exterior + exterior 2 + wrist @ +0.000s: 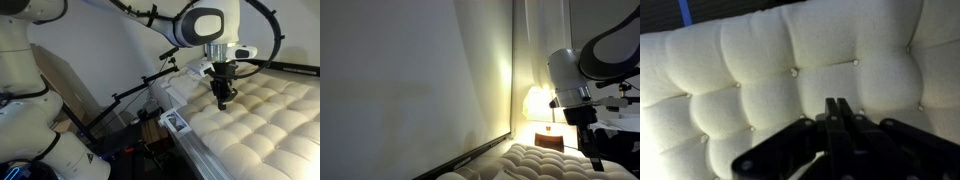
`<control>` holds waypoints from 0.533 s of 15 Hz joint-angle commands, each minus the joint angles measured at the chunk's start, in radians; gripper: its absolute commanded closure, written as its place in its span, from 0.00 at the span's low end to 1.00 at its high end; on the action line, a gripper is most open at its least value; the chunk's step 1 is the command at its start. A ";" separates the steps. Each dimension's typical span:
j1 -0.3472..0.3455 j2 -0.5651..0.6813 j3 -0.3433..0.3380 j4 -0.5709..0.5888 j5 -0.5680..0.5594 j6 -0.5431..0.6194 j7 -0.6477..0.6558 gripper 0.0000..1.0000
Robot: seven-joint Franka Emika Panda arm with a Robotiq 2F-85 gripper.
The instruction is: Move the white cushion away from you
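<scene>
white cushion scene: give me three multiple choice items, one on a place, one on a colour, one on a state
1. Where is the end effector?
A) inside a drawer
B) over the white cushion
C) on the floor

2. What colour is the end effector?
A) black
B) red
C) yellow

3. The lamp is:
A) off
B) tipped over
C) lit

Answers:
1 B: in an exterior view it hangs over the tufted surface, near the cushion's edge.
2 A: it looks black in the wrist view and in both exterior views.
3 C: it glows bright in an exterior view.
</scene>
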 commanded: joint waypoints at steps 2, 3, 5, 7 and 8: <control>0.009 0.078 -0.006 0.098 0.001 -0.034 -0.007 0.92; 0.011 0.089 -0.007 0.107 0.000 -0.028 -0.001 0.91; 0.012 0.111 -0.008 0.127 -0.003 -0.026 -0.002 0.91; 0.012 0.130 -0.008 0.147 0.000 -0.031 -0.003 0.91; 0.013 0.137 -0.009 0.153 -0.001 -0.029 -0.001 0.92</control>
